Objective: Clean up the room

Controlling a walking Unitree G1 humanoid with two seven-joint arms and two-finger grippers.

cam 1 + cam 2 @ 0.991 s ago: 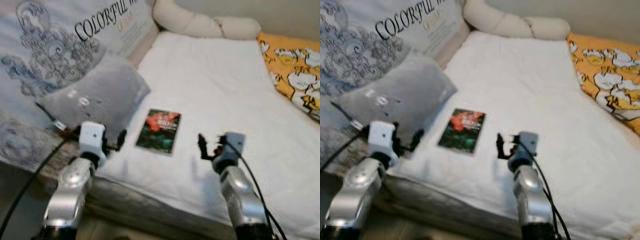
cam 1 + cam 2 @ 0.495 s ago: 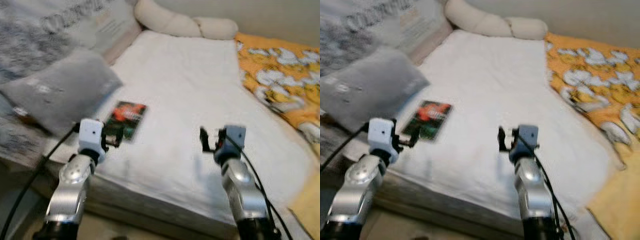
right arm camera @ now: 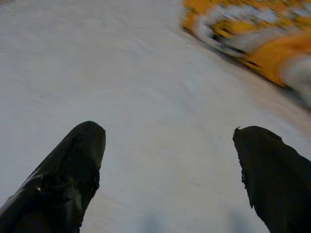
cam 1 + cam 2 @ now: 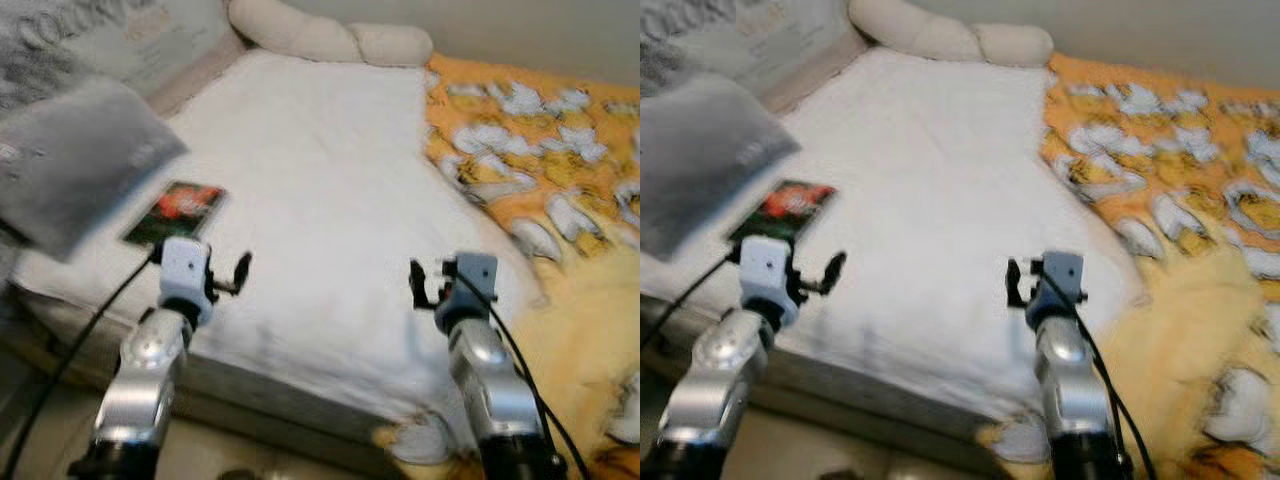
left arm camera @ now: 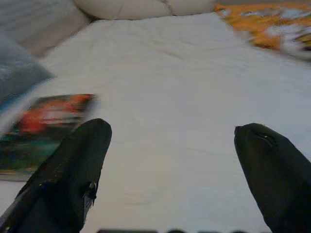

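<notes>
A book (image 4: pixel 175 211) with a dark red and green cover lies flat on the white bed (image 4: pixel 330 150), near its left front corner and beside a grey pillow (image 4: pixel 70 160). My left gripper (image 4: pixel 232 278) hovers open over the bed's front edge, just right of the book (image 5: pixel 43 121), with nothing between its fingers (image 5: pixel 73 170). My right gripper (image 4: pixel 425 285) is held open and empty over the white sheet, close to the orange patterned blanket (image 4: pixel 540 160). The wrist views show both pairs of fingers (image 3: pixel 68 170) spread wide above the sheet.
A cream bolster pillow (image 4: pixel 320 35) lies along the head of the bed. A printed grey cushion stands upright at the far left. The orange blanket spills over the bed's right front corner toward the floor (image 4: pixel 40 420). The picture is blurred.
The whole view has swung right: the book and grey pillow slid to the left and the orange blanket takes up more of the right. Both grippers stay open, held the same.
</notes>
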